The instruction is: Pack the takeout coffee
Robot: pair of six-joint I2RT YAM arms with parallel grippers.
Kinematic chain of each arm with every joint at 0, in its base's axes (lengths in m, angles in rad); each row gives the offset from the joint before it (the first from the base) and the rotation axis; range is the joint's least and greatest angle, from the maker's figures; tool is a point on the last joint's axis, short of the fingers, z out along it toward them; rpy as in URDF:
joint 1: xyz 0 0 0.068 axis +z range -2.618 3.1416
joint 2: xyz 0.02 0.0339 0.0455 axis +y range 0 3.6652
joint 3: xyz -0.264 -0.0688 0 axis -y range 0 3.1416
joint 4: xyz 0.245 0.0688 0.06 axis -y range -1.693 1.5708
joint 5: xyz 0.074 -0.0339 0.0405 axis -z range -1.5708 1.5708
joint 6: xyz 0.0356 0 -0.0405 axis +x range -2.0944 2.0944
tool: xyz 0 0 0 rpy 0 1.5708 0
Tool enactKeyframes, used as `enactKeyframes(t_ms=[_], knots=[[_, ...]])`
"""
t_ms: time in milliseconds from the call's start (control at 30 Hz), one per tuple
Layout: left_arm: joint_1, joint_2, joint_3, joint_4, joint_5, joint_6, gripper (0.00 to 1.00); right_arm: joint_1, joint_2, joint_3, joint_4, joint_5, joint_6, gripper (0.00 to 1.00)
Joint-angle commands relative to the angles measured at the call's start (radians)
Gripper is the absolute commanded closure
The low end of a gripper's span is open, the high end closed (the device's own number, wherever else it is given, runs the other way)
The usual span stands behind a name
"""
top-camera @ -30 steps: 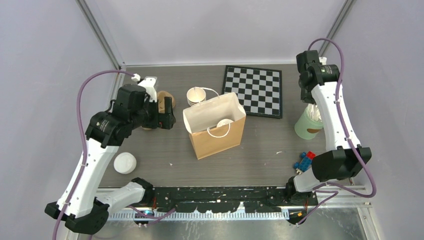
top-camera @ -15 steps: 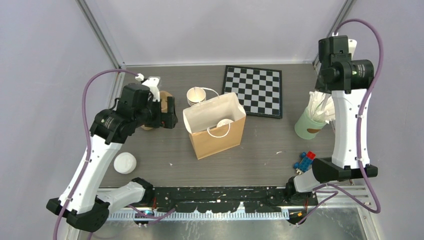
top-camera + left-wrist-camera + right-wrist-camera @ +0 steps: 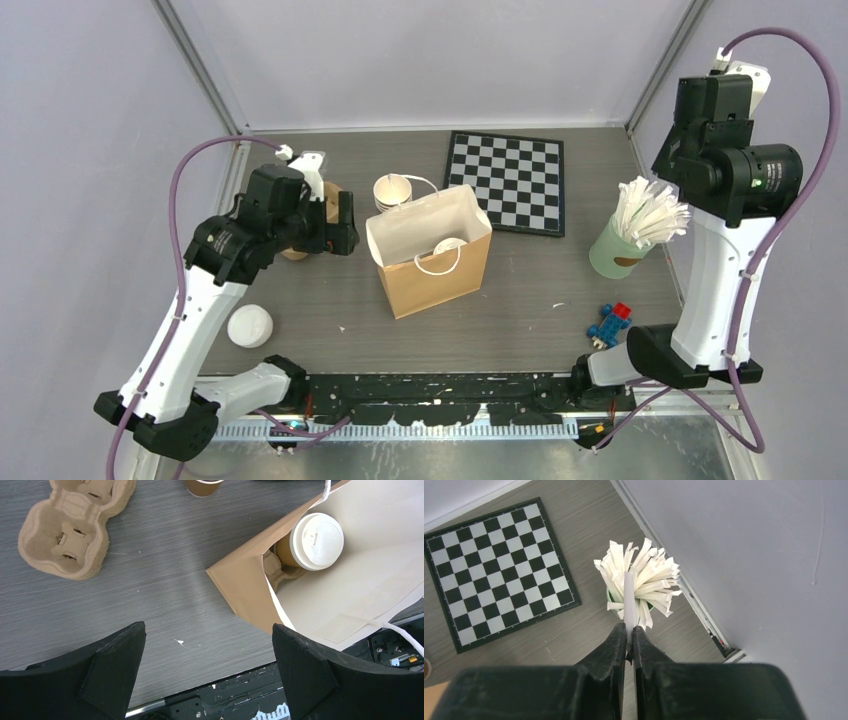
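The takeout coffee (image 3: pixel 316 541), a tan cup with a white lid, stands inside the open brown paper bag (image 3: pixel 240 585) next to a piece of cardboard carrier. From above, its lid (image 3: pixel 449 244) shows in the bag (image 3: pixel 435 280) at mid-table. My left gripper (image 3: pixel 207 632) is open and empty, hovering over bare table left of the bag; it also shows in the top view (image 3: pixel 335 232). My right gripper (image 3: pixel 629 630) is shut on a white wrapped straw (image 3: pixel 628 592), held high above the green cup of straws (image 3: pixel 644 577). In the top view its fingers are hidden.
A stack of lidless tan cups (image 3: pixel 393 190) stands behind the bag. A cardboard cup carrier (image 3: pixel 70 530) lies at the left. There is a loose white lid (image 3: pixel 249 325) at the front left, a chessboard (image 3: pixel 505 180) at the back, the green straw cup (image 3: pixel 618 248) and toy bricks (image 3: pixel 610 322) at the right.
My right arm has risen and swung to the right, away from the green cup, with the straw in its jaws. My left arm has barely moved.
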Motion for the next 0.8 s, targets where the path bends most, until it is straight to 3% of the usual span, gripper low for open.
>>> enactKeyframes(t_ms=[0,267,600,767], knots=[[-0.007,-0.006,0.01,0.032,-0.018,0.006,0.0,0.001,-0.056,-0.035,0.001,-0.049,0.029,0.87],[-0.007,0.007,0.032,0.022,-0.018,0.002,0.0,0.001,-0.185,-0.146,0.316,-0.287,0.07,0.87],[-0.007,0.038,0.066,0.007,0.017,-0.057,0.0,0.001,-0.257,-0.424,0.667,-0.833,0.332,0.85],[-0.005,0.059,0.094,-0.005,0.032,-0.105,0.0,0.0,-0.273,-0.466,0.748,-1.022,0.432,0.84]])
